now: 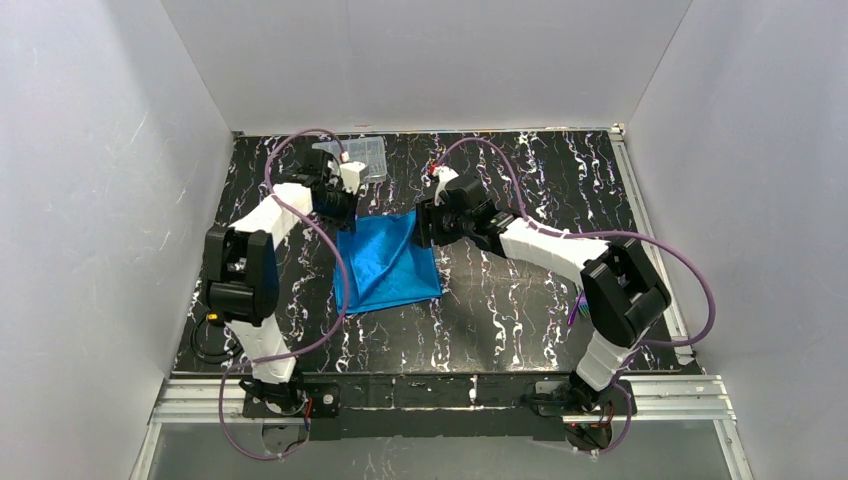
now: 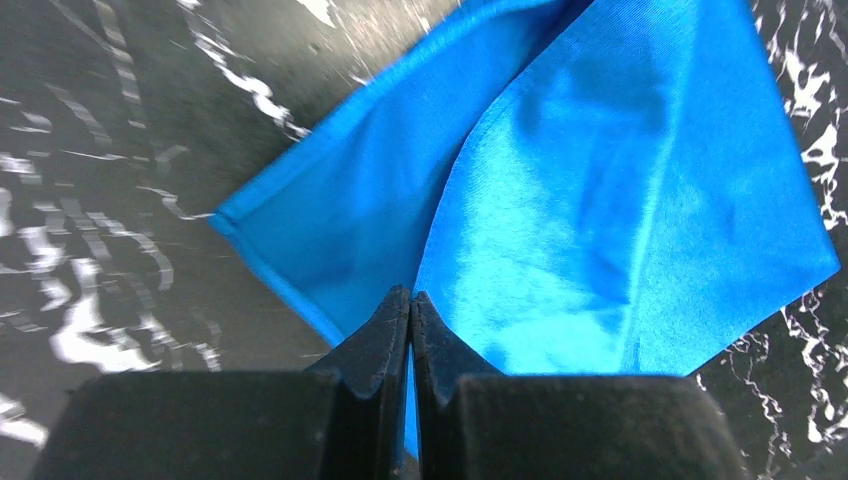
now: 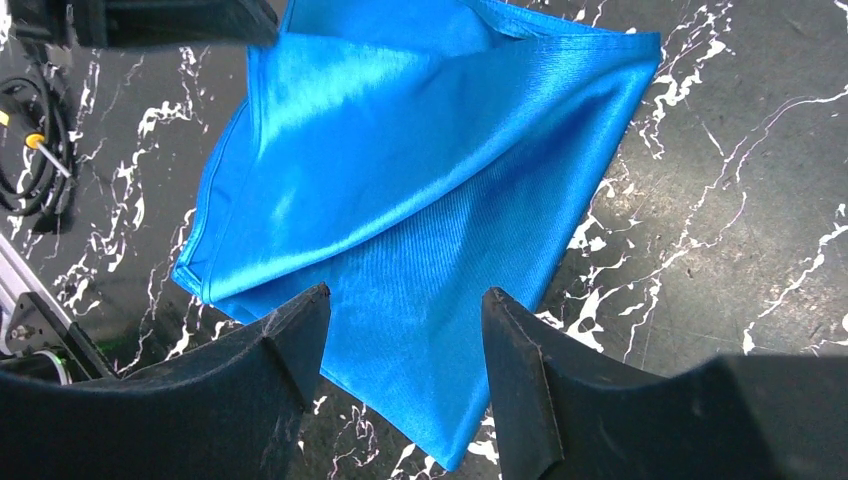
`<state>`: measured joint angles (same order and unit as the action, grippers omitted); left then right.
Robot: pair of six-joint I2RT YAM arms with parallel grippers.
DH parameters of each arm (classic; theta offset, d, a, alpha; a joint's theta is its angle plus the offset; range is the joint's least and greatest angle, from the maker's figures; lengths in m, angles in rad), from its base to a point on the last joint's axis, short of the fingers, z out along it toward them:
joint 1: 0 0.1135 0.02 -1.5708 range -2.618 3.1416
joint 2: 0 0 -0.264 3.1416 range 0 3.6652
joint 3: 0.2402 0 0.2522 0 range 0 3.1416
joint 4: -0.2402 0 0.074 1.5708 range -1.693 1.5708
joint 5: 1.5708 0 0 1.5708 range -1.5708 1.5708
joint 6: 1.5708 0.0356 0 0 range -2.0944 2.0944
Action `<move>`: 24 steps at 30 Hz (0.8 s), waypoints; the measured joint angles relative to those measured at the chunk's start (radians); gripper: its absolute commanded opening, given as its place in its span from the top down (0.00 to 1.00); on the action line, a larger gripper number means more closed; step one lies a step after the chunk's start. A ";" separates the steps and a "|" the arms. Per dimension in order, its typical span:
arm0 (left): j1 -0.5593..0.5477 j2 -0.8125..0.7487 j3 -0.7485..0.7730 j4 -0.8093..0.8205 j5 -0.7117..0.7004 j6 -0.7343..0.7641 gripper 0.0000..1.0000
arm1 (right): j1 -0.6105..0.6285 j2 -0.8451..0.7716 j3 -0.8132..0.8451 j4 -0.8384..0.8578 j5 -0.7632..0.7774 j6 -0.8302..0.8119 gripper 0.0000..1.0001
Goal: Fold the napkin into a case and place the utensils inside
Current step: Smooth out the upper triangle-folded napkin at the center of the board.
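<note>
Left gripper (image 2: 411, 300) up close, pinched tight on the napkin (image 2: 600, 200) at its edge, right gripper (image 3: 405, 305) spread wide over the napkin's opposite side, napkin folded on the marbled table (image 1: 520, 320), clear box (image 1: 362, 158) beyond it.

The top external camera hangs above and behind the arm bases (image 1: 285, 395). It faces forward and down, far enough off to take in the whole tabletop (image 1: 520, 330) and the white walls (image 1: 90, 200) around it. The left wrist camera sits just behind the left end effector (image 2: 411, 315) and looks steeply down along its fingers. It is very near the napkin (image 2: 620, 200), which fills much of its frame. The right wrist camera looks down past the right end effector (image 3: 405, 340) from slightly farther off, facing towards the left arm. All three views share the napkin and the marbled tabletop bordering it.
</note>
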<state>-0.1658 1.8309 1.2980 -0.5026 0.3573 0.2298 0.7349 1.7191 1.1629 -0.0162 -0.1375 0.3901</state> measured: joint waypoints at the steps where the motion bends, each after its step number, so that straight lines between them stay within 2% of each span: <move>1: 0.000 -0.021 0.010 0.006 -0.019 0.005 1.00 | -0.001 -0.007 -0.001 0.000 0.000 0.000 0.35; 6: 0.000 -0.154 0.040 0.050 -0.066 0.029 1.00 | -0.009 -0.042 -0.012 0.007 0.002 0.000 0.35; 12: -0.028 -0.243 0.074 0.049 -0.019 0.035 1.00 | -0.016 -0.058 -0.048 0.018 0.003 0.001 0.34; 20: -0.201 -0.180 0.021 0.002 0.046 -0.005 1.00 | -0.027 -0.074 -0.068 0.007 0.011 0.002 0.33; 24: -0.232 -0.111 0.018 -0.021 0.051 -0.025 1.00 | -0.035 -0.102 -0.073 -0.003 0.020 0.002 0.33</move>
<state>-0.3973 1.7203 1.3159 -0.5240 0.4088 0.2050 0.6994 1.6169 1.0901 -0.0189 -0.1173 0.3920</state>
